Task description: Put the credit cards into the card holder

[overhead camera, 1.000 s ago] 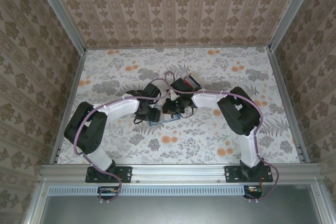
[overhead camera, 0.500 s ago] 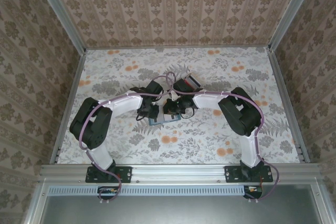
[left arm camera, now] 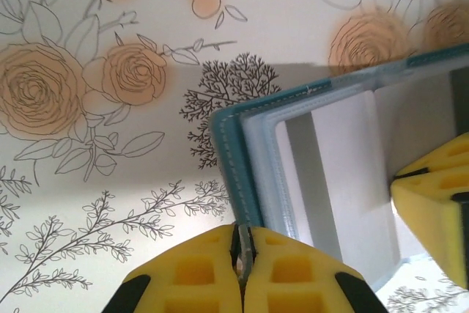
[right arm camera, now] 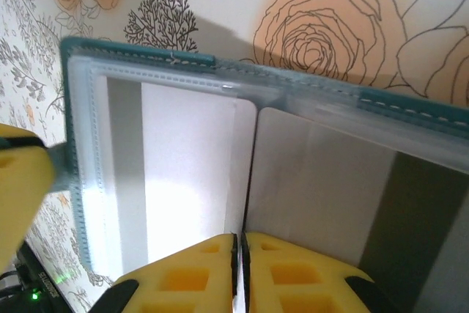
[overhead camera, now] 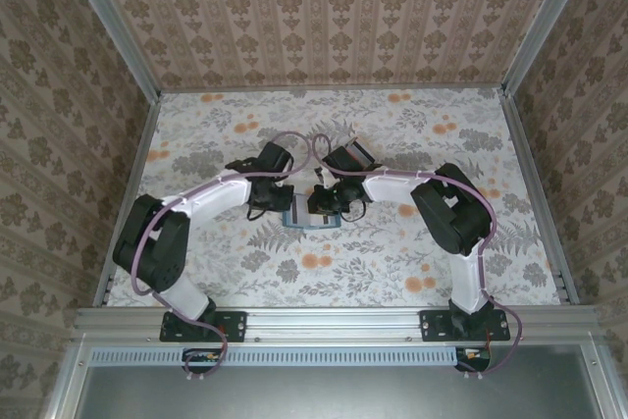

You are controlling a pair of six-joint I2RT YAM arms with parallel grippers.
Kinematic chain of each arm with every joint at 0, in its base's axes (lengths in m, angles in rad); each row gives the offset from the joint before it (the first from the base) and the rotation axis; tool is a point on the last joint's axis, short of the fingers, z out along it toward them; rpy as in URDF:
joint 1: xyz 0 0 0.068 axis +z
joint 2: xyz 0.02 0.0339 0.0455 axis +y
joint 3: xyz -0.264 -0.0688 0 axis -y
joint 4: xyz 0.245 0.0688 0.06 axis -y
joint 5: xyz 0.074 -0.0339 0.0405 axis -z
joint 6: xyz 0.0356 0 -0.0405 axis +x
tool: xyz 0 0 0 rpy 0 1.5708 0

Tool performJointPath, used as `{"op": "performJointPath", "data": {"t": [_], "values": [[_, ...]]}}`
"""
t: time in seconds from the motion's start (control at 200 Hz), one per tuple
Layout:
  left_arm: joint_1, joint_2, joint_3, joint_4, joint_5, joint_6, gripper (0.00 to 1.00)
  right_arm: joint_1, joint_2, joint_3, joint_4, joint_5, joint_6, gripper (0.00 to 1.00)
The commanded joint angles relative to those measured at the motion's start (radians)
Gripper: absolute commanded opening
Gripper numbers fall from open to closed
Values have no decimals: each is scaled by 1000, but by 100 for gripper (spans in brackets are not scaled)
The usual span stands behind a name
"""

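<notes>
Pinching at mid-table, left gripper shut, right slightly open, open floral table (overhead camera: pixel 412 125) all round, walls (overhead camera: pixel 324 17) well apart
Left gripper (left arm camera: pixel 240 245) clamps an outer edge of the card holder (left arm camera: pixel 236 153); right gripper (right arm camera: pixel 237 245) closes narrowly on a pale card (right arm camera: pixel 192 174) set against its open inside. The card holder lies open between them: teal stitched cover, paler clear-grey pockets

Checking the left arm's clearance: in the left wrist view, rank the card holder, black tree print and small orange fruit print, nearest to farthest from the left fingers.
1. card holder: its teal edge is pinched in the left fingers, bottom centre.
2. black tree print: just past the holder's corner, mid-frame.
3. orange fruit print: top edge, farthest.
</notes>
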State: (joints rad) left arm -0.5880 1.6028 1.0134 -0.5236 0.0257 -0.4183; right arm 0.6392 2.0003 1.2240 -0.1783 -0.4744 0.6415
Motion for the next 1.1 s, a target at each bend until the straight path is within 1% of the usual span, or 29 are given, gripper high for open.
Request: {"op": "performJointPath", "data": {"t": [0.0, 0.075, 0.235, 0.39, 0.525, 0.57, 0.645, 0.76, 0.895, 1.095], "values": [[28, -59, -46, 78, 93, -42, 0, -1, -20, 64, -102, 12, -71, 14], [38, -76, -68, 109, 133, -61, 0, -1, -7, 71, -97, 3, -67, 14], [43, -111, -87, 136, 181, -85, 0, -8, -10, 86, -110, 11, -74, 14], [54, -145, -93, 147, 220, -103, 0, -10, -20, 101, -103, -48, -85, 16], [62, -160, -95, 157, 233, -113, 0, -10, -27, 101, -69, -112, -63, 23], [63, -159, -95, 155, 235, -113, 0, -10, -32, 98, -51, -128, -49, 27], [65, -156, -102, 157, 235, -114, 0, -10, -37, 90, -26, -145, -26, 38], [68, -152, -112, 168, 244, -120, 0, -8, -44, 82, -8, -152, -12, 48], [70, -153, -115, 171, 247, -128, 0, -7, -39, 76, -7, -148, -9, 51], [70, -156, -110, 169, 247, -126, 0, -4, -35, 64, -22, -119, -18, 50]]}}
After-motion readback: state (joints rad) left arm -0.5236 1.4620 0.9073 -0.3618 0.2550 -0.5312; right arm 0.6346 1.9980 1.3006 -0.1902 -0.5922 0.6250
